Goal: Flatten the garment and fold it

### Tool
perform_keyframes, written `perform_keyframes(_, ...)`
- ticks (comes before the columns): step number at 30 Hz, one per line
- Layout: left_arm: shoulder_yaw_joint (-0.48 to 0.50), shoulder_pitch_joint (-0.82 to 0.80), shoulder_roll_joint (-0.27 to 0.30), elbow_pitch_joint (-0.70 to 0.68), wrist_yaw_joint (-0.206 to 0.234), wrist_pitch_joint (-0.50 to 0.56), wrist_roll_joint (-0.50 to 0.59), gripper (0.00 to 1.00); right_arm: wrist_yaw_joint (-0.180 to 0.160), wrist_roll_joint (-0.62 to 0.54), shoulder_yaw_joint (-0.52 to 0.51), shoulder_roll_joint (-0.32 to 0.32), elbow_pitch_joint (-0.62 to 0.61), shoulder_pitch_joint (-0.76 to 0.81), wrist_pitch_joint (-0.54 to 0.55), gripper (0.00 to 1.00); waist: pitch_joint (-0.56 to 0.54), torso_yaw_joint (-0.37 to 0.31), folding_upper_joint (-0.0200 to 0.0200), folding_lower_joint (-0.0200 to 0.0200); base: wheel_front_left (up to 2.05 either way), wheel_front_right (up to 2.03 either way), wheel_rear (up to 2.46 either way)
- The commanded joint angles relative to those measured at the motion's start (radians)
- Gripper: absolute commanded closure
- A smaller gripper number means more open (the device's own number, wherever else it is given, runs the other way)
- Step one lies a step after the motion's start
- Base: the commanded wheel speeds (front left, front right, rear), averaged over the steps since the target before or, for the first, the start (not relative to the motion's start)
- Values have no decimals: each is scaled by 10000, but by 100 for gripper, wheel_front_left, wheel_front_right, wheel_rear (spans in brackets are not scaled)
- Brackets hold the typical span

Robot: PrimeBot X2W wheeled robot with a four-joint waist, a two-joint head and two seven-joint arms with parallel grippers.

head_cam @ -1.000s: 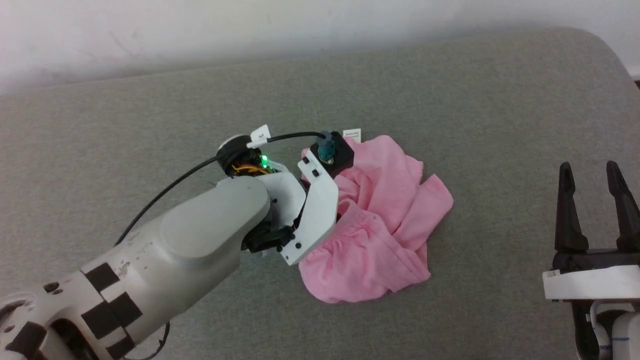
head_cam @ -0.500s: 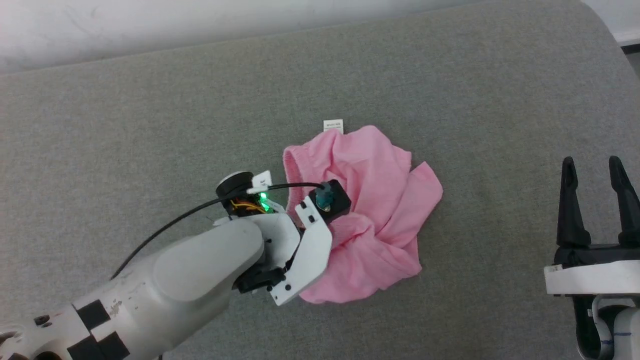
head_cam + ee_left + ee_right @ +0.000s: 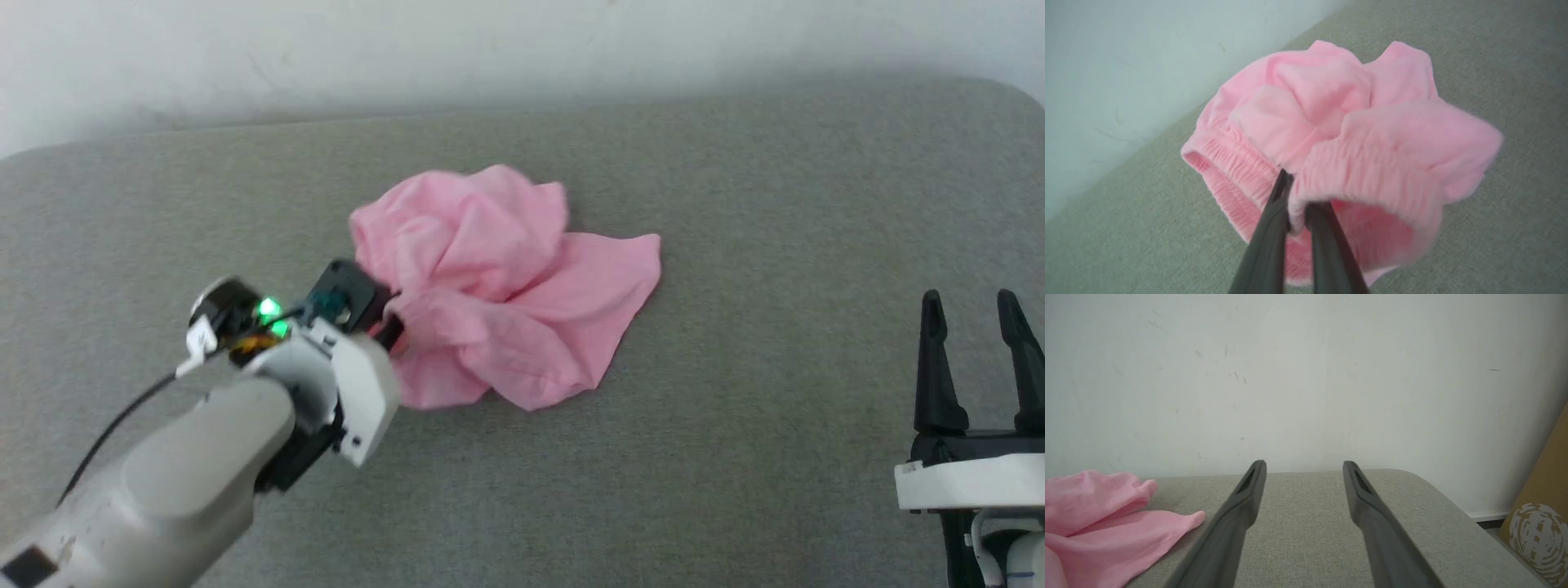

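The left hand (image 3: 1298, 204) has just clenched the garment (image 3: 1339, 106) by its waistband; spreading can start. The right hand (image 3: 976, 310) waits, released.

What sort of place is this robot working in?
Probably an indoor lab or test room: a grey upholstered surface against a scuffed white wall, with a cardboard box beside it.
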Motion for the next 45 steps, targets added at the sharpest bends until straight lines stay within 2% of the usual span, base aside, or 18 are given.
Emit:
perform_keyframes(1,87,669,173,-30,353,-303,-127,100,-19,-52,-30,20,2,116,-47,0,-431,654,-1,1,0,0,0)
perform_keyframes(3,80,1252,328,50,683,-513,-234,100,-19,-64,9,20,8,135,-47,0,-451,804,-1,1,0,0,0)
perform_keyframes(6,-42,2124,303,234,926,-667,-522,100,-19,-103,69,20,18,159,-47,0,-462,1005,-1,1,0,0,0)
perform_keyframes(12,-318,3263,-312,661,865,-861,-1066,100,-19,-237,135,20,80,204,-47,0,-549,1281,-1,1,0,0,0)
perform_keyframes(13,-258,3324,-417,698,892,-1001,-1133,77,-19,-293,151,20,81,190,-47,0,-569,1309,-1,1,0,0,0)
perform_keyframes(14,-165,3337,-501,709,963,-1214,-1151,0,-19,-361,151,20,67,147,-47,0,-592,1333,-1,1,0,0,0)
perform_keyframes(19,511,3107,-639,503,1734,-2647,-818,0,-19,-823,5,20,-213,-421,-47,0,-688,1409,-1,1,0,0,0)
perform_keyframes(20,511,3107,-639,503,1734,-2647,-818,0,-19,-823,5,20,-213,-421,-47,0,-688,1409,-1,1,0,0,0)
perform_keyframes(23,1046,2947,-583,82,2487,-3104,-279,0,-19,-1232,41,20,-395,-978,-47,0,-702,1474,-1,1,0,0,0)
perform_keyframes(27,1944,3035,-596,-895,3455,-3215,721,0,-19,-1914,400,-10,-465,-1844,-47,0,-648,1621,-1,1,0,0,0)
perform_keyframes(30,2735,3429,-643,-1775,4034,-3220,1648,0,-19,-1957,796,-373,-273,-2557,-47,0,-542,1749,-1,1,0,0,0)
perform_keyframes(34,3521,4094,-758,-2536,4465,-3222,2512,0,-19,-1810,1787,-1308,429,-3555,-47,0,-375,1937,-1,1,0,0,0)
perform_keyframes(36,3873,4413,-835,-2785,4493,-3222,2794,0,-19,-1655,2244,-1769,843,-4135,-48,0,-259,2073,-1,1,0,0,0)
perform_keyframes(41,4621,5175,-1208,-2907,4252,-3223,3095,0,-19,-1059,3705,-2813,2461,-5626,-22,0,86,2483,-1,1,0,0,0)
perform_keyframes(45,5210,5730,-1745,-2958,3932,-3223,3340,0,-19,-222,5739,-3672,4006,-6822,962,0,397,2915,-1,1,0,0,0)
